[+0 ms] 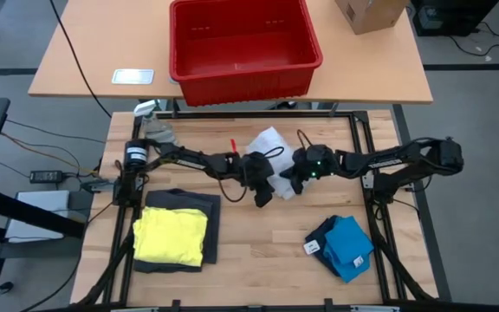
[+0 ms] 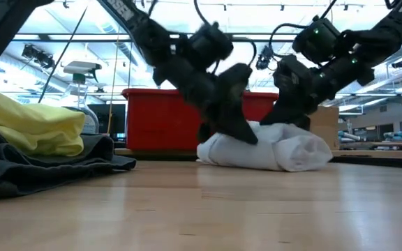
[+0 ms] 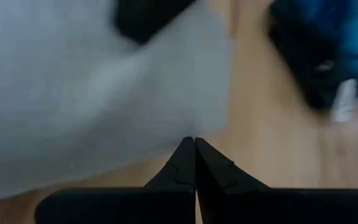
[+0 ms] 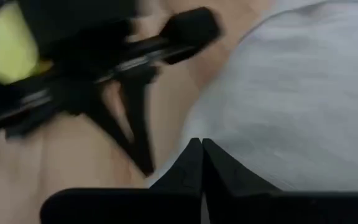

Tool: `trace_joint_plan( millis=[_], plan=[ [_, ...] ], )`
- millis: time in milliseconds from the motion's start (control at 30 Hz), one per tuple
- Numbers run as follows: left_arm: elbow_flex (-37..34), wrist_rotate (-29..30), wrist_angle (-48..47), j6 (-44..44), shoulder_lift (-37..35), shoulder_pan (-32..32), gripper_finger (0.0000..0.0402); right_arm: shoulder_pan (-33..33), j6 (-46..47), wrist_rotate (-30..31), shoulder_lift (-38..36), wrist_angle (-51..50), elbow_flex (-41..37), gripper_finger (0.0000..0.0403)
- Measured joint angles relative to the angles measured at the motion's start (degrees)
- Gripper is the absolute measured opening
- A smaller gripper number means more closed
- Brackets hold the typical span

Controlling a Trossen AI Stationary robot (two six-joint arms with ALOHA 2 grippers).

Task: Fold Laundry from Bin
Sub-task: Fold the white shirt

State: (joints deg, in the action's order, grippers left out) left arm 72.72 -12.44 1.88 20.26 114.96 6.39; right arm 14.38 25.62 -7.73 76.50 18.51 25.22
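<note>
The white garment [image 1: 269, 144] lies bunched in the middle of the wooden table, and in the low view it is a rolled bundle [image 2: 278, 148]. My left gripper [image 1: 262, 198] is shut, its tips at the bundle's near left side [image 3: 195, 142]. My right gripper [image 1: 286, 185] is shut too, its tips at the bundle's near edge [image 4: 202, 142]. A folded yellow garment [image 1: 171, 236] rests on a folded dark grey one [image 1: 210, 221] at the near left. A blue garment [image 1: 343, 247] lies at the near right. The red bin [image 1: 245, 52] stands on the far table. My left gripper's shut fingertips [image 2: 246, 134] slant down against the left side of the white bundle [image 2: 218, 148], coming from the table's left. I cannot tell whether they press the cloth. My right gripper's shut fingertips [image 2: 283, 117] slant down onto the top of the bundle [image 2: 299, 139] from the right. Touch cannot be told.
A clear spray bottle stands at the table's far left corner. A brown cardboard box [image 1: 371, 13] and a small white flat thing [image 1: 132, 76] sit on the far table beside the bin. Bare wood [image 1: 262, 260] shows between the two near piles.
</note>
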Motion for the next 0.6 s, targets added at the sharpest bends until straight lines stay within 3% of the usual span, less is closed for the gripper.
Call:
trace_joint_plan(
  millis=[267, 600],
  plan=[
    [0.0, -4.3, -2.3, -1.1, 0.3, -0.8, 0.0, 0.4, -10.9, -1.7, 11.0, 7.1, 0.0, 0.0009],
    [0.1, -5.5, -3.8, -7.8, -5.6, -0.3, 0.0, -0.9, -4.3, -5.9, 27.6, 31.1, 0.1, 0.0008]
  ],
)
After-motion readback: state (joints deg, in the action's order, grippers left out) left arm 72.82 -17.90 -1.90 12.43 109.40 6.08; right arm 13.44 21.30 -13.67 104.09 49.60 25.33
